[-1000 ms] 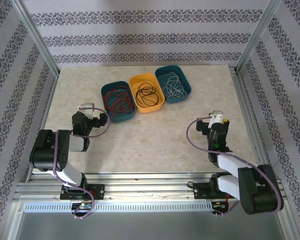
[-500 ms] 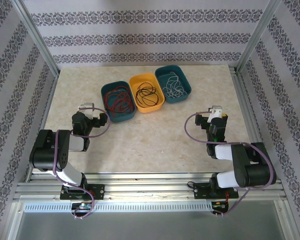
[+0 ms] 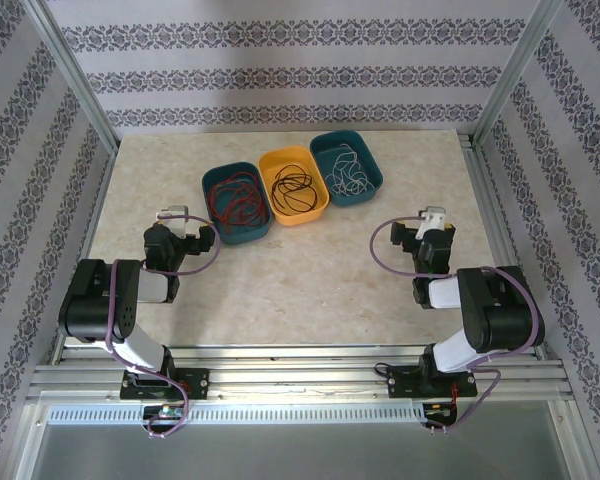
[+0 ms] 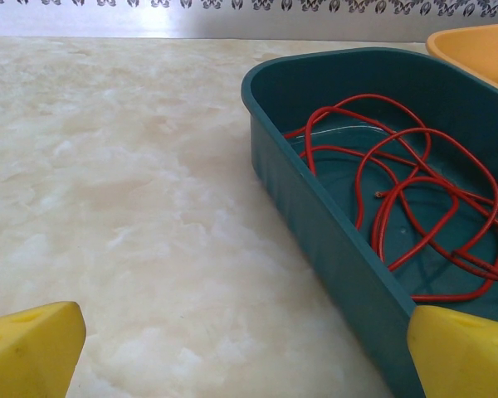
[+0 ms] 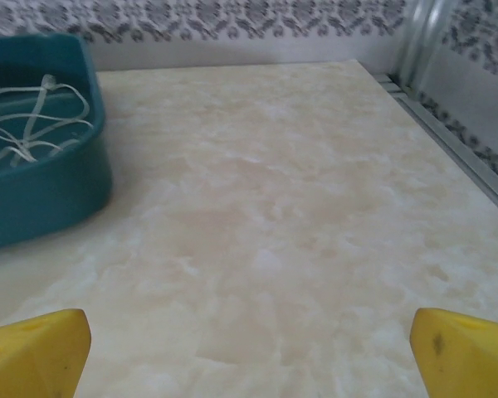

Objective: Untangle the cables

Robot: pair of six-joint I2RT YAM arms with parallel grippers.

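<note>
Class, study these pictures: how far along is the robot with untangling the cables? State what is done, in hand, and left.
Done: the red cable lies alone in the left teal tray, the black cable in the orange tray, the white cable in the right teal tray. In hand: nothing; the left gripper and right gripper are open and empty. Left: apparently nothing.

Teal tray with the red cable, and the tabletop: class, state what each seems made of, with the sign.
Teal tray: likely moulded plastic, smooth, soft sheen, rounded rim. Red cable: probably plastic-sheathed wire, thin, glossy, in springy loops. Tabletop: cream, mottled like marble; stone or printed laminate, cannot tell.
</note>
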